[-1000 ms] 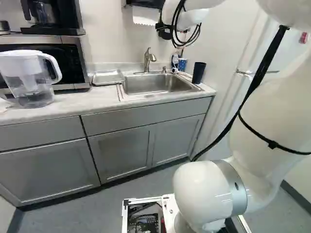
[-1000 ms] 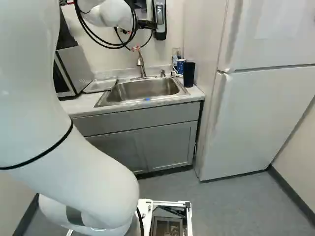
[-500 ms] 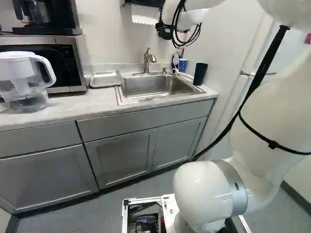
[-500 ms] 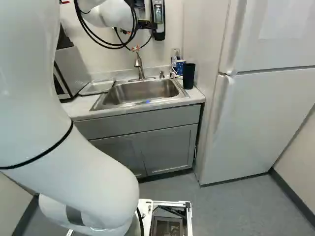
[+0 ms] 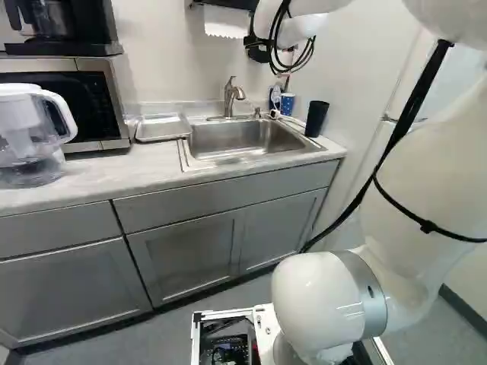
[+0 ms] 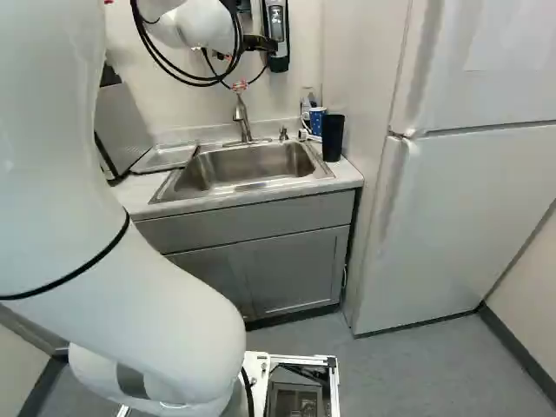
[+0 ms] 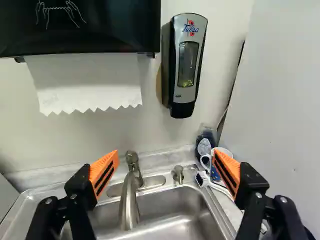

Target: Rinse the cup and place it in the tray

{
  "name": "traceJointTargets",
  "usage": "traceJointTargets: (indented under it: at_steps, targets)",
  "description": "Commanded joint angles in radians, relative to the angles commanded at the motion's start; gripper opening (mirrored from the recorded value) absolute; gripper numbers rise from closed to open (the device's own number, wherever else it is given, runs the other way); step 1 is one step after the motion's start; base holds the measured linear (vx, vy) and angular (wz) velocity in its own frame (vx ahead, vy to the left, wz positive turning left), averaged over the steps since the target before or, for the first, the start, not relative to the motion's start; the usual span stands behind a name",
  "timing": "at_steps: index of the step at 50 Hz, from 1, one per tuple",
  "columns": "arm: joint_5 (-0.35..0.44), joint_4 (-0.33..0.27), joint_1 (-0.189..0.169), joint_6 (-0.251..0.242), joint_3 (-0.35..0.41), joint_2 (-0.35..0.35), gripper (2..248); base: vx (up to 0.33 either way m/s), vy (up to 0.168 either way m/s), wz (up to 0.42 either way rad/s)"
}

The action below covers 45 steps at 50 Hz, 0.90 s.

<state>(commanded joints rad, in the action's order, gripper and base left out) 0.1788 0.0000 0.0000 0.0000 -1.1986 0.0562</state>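
Front edge: The worktop point(image 5: 99, 176) ends in a straight lip ahead of the sink point(image 5: 245, 137), above grey cabinets point(image 5: 190, 251); floor point(image 6: 417, 356) spans from there toward the base.
Right limit: A white side panel point(image 6: 354, 78) rises just beside the sink's right end; the refrigerator point(image 6: 460, 217) stands farther right.
Hand: The hand point(image 6: 259, 43), high above the sink, has its fingers spread wide, nothing gripped; in the wrist view the faucet point(image 7: 129, 200) appears between them.
Cups: Two stand right of the sink, a dark cup point(image 5: 316, 119) and a blue patterned cup point(image 5: 287, 103) behind it; which one is meant cannot be told.
Tray: The shallow tray point(image 5: 163, 128) lies left of the sink.
Surface, far left: A microwave point(image 5: 95, 99) bears a coffee maker point(image 5: 61, 30); a clear pitcher point(image 5: 30, 133) stands before it.
Wall: Behind the sink hang a paper towel dispenser point(image 7: 75, 25) and a soap dispenser point(image 7: 187, 65).
Obscured: A finger partly covers the blue patterned cup in the wrist view; the pitcher is cut off at the left base view's edge.
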Motion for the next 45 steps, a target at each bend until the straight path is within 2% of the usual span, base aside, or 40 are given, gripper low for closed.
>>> traceJointTargets:
  at_steps: [18,45]
  targets:
    - [0.0,0.0,0.001,0.0,-0.007,-0.007,247,0.098,-0.001,-0.023]
    - [0.0,0.0,0.001,0.0,-0.007,-0.007,247,0.001,0.0,0.001]
